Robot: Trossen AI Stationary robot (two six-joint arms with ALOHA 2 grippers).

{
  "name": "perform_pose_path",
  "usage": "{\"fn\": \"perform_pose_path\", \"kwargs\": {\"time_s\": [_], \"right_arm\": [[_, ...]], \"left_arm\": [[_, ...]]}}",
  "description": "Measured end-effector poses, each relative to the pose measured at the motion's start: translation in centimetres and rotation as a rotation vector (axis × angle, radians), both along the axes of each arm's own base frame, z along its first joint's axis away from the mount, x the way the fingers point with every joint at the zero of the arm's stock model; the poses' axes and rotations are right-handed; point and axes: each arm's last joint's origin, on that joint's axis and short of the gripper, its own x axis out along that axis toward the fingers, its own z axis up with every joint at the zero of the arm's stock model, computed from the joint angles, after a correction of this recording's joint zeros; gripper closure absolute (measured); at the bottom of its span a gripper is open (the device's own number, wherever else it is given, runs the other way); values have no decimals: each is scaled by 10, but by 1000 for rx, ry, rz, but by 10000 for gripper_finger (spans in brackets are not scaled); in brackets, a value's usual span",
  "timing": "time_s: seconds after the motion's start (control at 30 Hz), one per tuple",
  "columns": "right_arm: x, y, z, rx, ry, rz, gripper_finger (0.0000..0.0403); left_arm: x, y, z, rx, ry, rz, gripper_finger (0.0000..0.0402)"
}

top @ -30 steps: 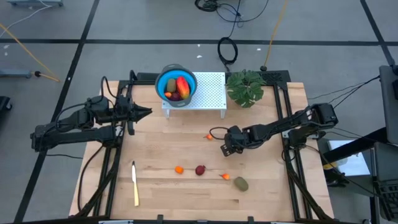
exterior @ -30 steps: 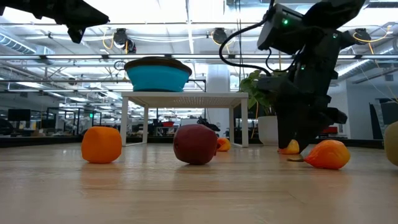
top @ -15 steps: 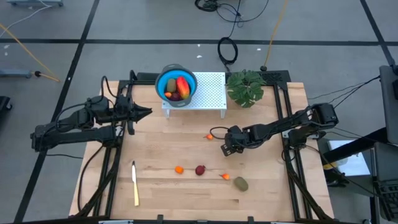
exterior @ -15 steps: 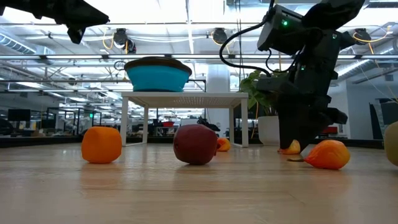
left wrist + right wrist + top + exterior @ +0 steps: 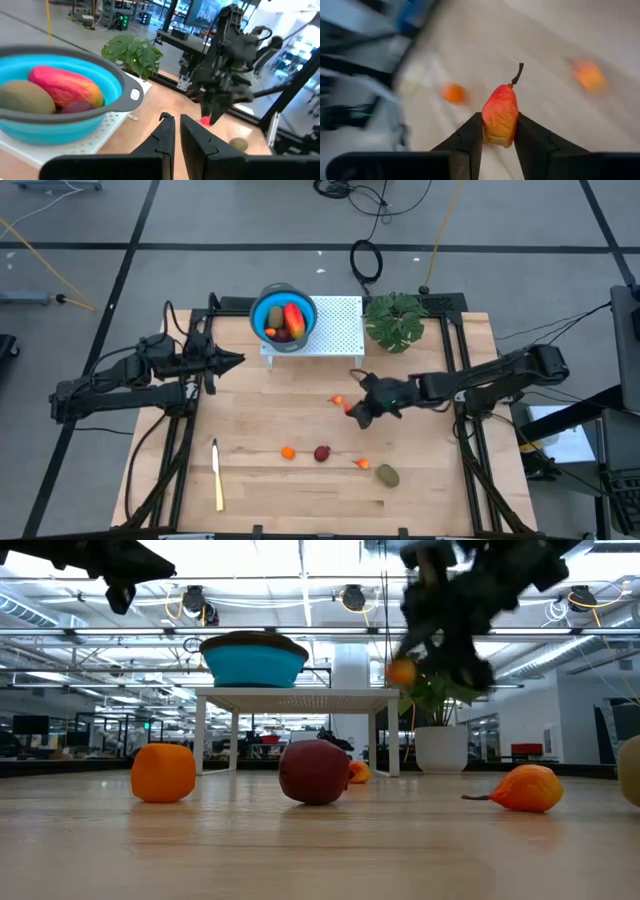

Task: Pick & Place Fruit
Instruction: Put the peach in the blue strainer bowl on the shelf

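On the left we see the left gripper (image 5: pixel 236 360) hovering beside the blue bowl (image 5: pixel 283 315), its fingers together on nothing. The bowl, on the white stand (image 5: pixel 335 330), holds the oblong red-orange fruit (image 5: pixel 293 315), long axis running toward the table's back and front edges, beside an olive-brown oval (image 5: pixel 275 317). Further right, the right gripper (image 5: pixel 352 409) is clamped on a small red-orange pear-shaped fruit (image 5: pixel 500 115), stem pointing away from the wrist. A second ago this gripper sat low at the table; now it has lifted clear and shifted left.
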Motion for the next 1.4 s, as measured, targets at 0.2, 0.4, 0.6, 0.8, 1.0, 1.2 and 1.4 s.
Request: {"fn": "perform_pose_path", "kwargs": {"time_s": [0.2, 0.4, 0.6, 0.8, 1.0, 1.2, 1.4], "right_arm": [[0, 0, 56, -230, -462, 116, 312], [-7, -1, 91, -581, -759, 171, 312], [-8, -1, 95, -952, -777, 251, 312], [-7, -3, 92, -1152, -713, 243, 312], [-7, -5, 93, -1200, -700, 238, 312], [-7, -6, 92, -1204, -698, 237, 312], [-7, -6, 92, -1203, -695, 239, 312]], "left_arm": [[6, 2, -2, -85, 5, 9, 376], [22, 5, 2, -100, -42, -22, 375], [48, 4, 8, -79, -131, -81, 373], [74, 2, 15, 16, -260, -132, 314], [100, -2, 17, 140, -391, -168, 220], [129, -8, 10, 171, -388, -197, 151], [160, -15, 20, 241, -365, -230, 127]]}}
